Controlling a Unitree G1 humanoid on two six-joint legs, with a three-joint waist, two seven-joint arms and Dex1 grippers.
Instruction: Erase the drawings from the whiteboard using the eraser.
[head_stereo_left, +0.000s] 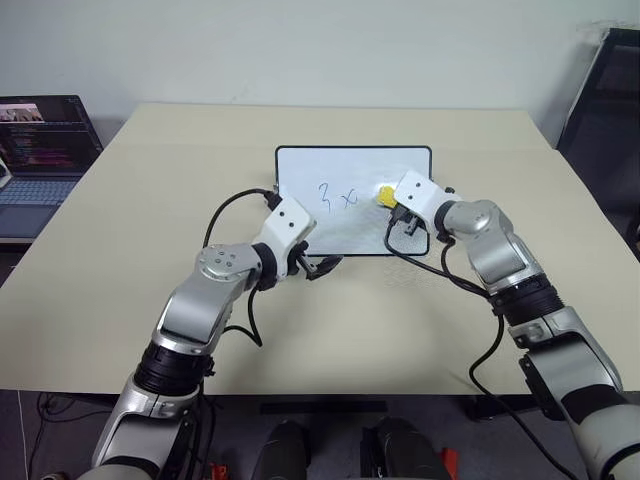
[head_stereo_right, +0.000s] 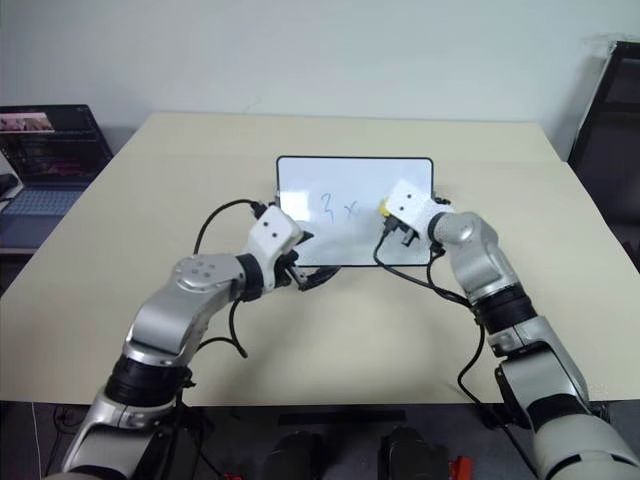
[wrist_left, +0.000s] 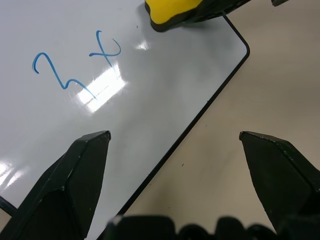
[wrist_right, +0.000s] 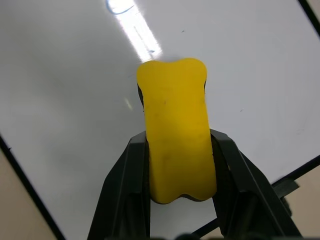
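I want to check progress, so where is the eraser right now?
In the left eye view the eraser is clamped in the right gripper, on the whiteboard just right of the drawings.

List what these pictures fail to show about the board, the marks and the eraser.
- Whiteboard: its near right corner sits behind the right gripper in the head views.
- Eraser: whether its underside touches the board cannot be told.
- Drawings: any mark beyond "3 x" would lie behind the eraser.
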